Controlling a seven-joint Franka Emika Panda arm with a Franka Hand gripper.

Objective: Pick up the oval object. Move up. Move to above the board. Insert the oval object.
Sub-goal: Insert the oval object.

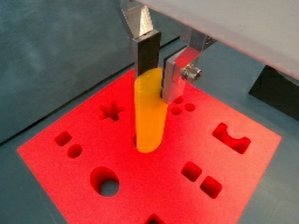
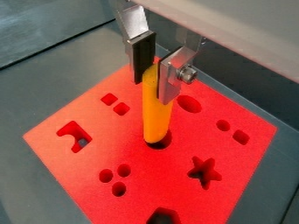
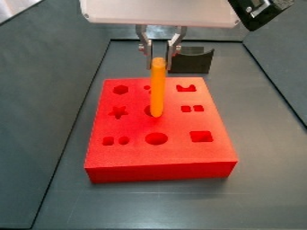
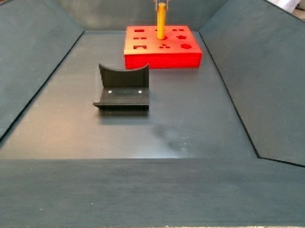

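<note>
The oval object is a smooth orange-yellow peg [image 1: 149,118]. It stands upright between my gripper's [image 1: 159,80] silver fingers, which are shut on its upper end. In a wrist view the peg's [image 2: 156,109] lower tip sits at a hole near the middle of the red board [image 2: 117,140]. In a side view the gripper [image 3: 159,56] is directly above the board [image 3: 180,126], and the peg [image 3: 157,85] reaches down to its top face. The other side view shows the peg [image 4: 161,16] rising from the board [image 4: 179,58] at the far end of the floor.
The dark fixture [image 4: 121,89] stands on the grey floor apart from the board, and shows just behind it in a side view [image 3: 189,61]. Sloping dark walls [image 4: 48,71] enclose the floor. The board has star, round, square and notched holes.
</note>
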